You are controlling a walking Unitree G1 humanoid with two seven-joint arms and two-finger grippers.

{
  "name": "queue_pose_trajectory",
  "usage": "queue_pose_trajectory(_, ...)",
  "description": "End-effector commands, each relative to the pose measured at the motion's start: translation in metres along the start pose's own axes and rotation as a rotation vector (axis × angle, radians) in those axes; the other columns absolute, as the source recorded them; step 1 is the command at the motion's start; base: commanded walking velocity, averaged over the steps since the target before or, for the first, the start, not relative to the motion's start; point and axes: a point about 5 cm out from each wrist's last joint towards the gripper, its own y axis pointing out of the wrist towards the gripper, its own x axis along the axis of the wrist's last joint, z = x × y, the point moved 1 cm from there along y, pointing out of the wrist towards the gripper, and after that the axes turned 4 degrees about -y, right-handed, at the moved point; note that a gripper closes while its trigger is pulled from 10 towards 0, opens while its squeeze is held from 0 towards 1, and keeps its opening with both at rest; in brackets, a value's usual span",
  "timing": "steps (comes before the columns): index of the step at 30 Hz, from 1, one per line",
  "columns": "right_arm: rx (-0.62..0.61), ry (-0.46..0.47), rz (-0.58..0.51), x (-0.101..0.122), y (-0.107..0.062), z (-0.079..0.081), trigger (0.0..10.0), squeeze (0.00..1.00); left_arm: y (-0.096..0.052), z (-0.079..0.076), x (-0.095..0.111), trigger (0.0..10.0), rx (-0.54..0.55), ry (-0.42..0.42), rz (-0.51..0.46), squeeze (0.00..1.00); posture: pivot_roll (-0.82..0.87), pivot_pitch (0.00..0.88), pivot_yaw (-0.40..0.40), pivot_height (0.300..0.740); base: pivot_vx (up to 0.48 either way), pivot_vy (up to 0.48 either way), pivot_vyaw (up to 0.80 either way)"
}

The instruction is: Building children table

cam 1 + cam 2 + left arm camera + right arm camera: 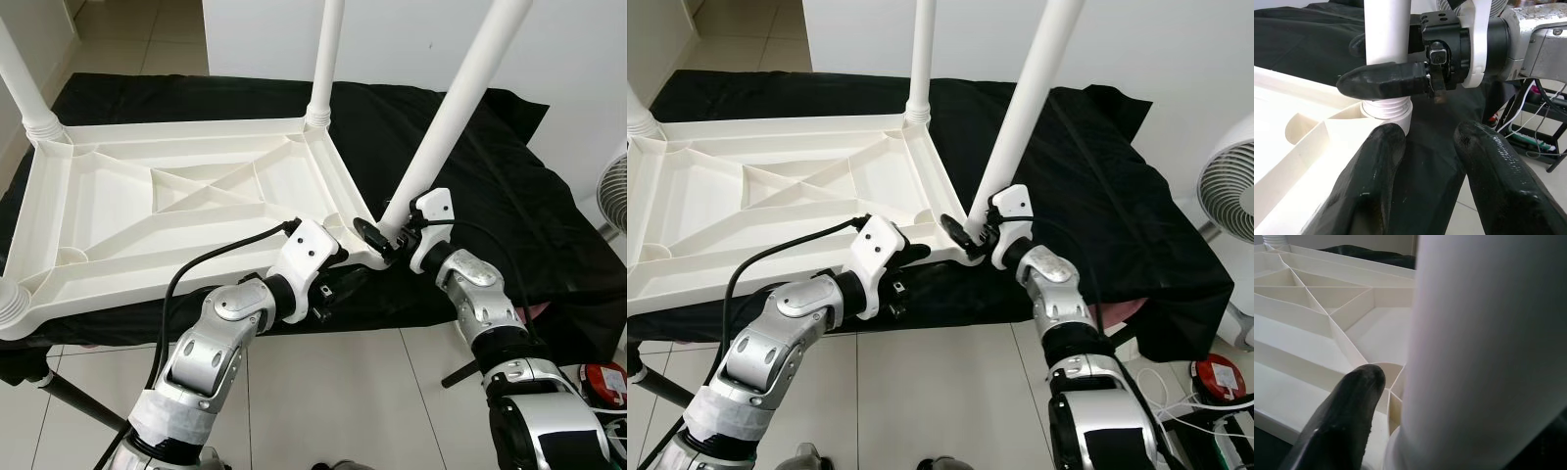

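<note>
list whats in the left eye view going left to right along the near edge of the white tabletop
near-left table leg → left gripper → right gripper open around the leaning table leg → fan

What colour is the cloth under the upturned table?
Black; the cloth shows best in the left eye view.

Home room: tiled floor [323, 392], fan [1227, 201].

White leg [1387, 29] (threaded base) between black fingers [1382, 82]
</note>
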Motion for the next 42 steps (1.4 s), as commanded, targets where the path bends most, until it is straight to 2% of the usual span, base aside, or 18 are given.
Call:
queue_pose_trajectory(1,0.049,0.019,0.046,-0.01,-0.003,0.004,0.0,0.0,0.002,-0.001,-0.003,10.0,0.017,0.008,0.007,0.0,0.06,0.021,-0.094,0.74,0.0,0.0,0.0)
queue_pose_trajectory(10,0.016,0.071,0.045,-0.018,-0.008,0.004,0.0,0.0,0.001,-0.003,-0.003,10.0,0.012,0.007,0.006,0.0,0.05,0.019,-0.088,0.74,0.0,0.0,0.0)
queue_pose_trajectory(11,-0.027,0.083,0.04,-0.019,-0.008,0.004,2.2,0.0,0.001,-0.003,-0.004,10.0,0.01,0.007,0.006,0.0,0.05,0.021,-0.087,0.74,0.0,0.0,0.0)
queue_pose_trajectory(12,-0.058,0.096,0.037,-0.02,-0.007,0.004,7.5,0.0,0.002,-0.004,-0.004,10.0,0.008,0.007,0.007,0.0,0.05,0.021,-0.087,0.74,0.0,0.0,0.0)
queue_pose_trajectory(15,-0.077,0.105,0.035,-0.02,-0.007,0.004,7.5,0.0,0.002,-0.004,-0.004,10.0,0.007,0.007,0.007,0.0,0.05,0.021,-0.087,0.74,0.0,0.0,0.0)
queue_pose_trajectory(16,-0.103,0.11,0.035,-0.021,-0.006,0.006,10.0,0.0,0.002,-0.004,-0.004,10.0,0.007,0.007,0.007,0.0,0.05,0.024,-0.086,0.74,0.0,0.0,0.0)
queue_pose_trajectory(19,-0.122,0.109,0.039,-0.022,-0.005,0.007,10.0,0.0,0.002,-0.004,-0.004,10.0,0.006,0.007,0.008,0.0,0.05,0.025,-0.085,0.74,0.0,0.0,0.0)
queue_pose_trajectory(24,-0.269,0.129,0.057,-0.025,-0.004,0.013,10.0,0.0,0.001,-0.004,-0.004,10.0,0.006,0.007,0.013,0.0,0.05,0.035,-0.083,0.74,0.0,0.0,0.0)
queue_pose_trajectory(26,-0.269,0.129,0.057,-0.025,-0.004,0.013,10.0,0.0,0.001,-0.004,-0.004,10.0,0.006,0.007,0.013,0.0,0.05,0.035,-0.083,0.74,0.0,0.0,0.0)
queue_pose_trajectory(28,-0.378,0.164,0.06,-0.026,-0.005,0.017,10.0,0.0,0.0,-0.004,-0.004,10.0,0.006,0.005,0.013,0.0,0.05,0.041,-0.082,0.74,0.0,0.0,0.0)
queue_pose_trajectory(29,-0.378,0.164,0.06,-0.026,-0.005,0.017,10.0,0.0,0.0,-0.004,-0.004,10.0,0.006,0.005,0.013,0.0,0.05,0.041,-0.082,0.74,0.0,0.0,0.0)
queue_pose_trajectory(30,-0.473,0.184,0.07,-0.026,-0.005,0.021,10.0,0.0,0.0,-0.004,-0.004,10.0,0.006,0.002,0.013,0.0,0.05,0.05,-0.085,0.74,0.0,0.0,0.0)
queue_pose_trajectory(34,-0.506,0.198,0.077,-0.027,-0.005,0.024,10.0,0.0,0.0,-0.004,-0.004,10.0,0.007,0.0,0.013,0.0,0.05,0.053,-0.085,0.74,0.0,0.0,0.0)
queue_pose_trajectory(36,-0.62,0.22,0.079,-0.026,-0.007,0.032,10.0,0.0,-0.001,-0.005,-0.005,10.0,0.009,-0.003,0.015,0.0,0.05,0.059,-0.087,0.74,0.0,0.0,0.0)
queue_pose_trajectory(41,-0.68,0.219,0.091,-0.026,-0.007,0.037,10.0,0.0,-0.001,-0.005,-0.005,10.0,0.01,-0.005,0.016,0.0,0.05,0.061,-0.088,0.74,0.0,0.0,0.0)
queue_pose_trajectory(42,-0.728,0.246,0.098,-0.024,-0.005,0.049,10.0,0.0,-0.003,-0.004,-0.006,10.0,0.013,-0.005,0.019,0.0,0.05,0.062,-0.089,0.74,0.0,0.0,0.0)
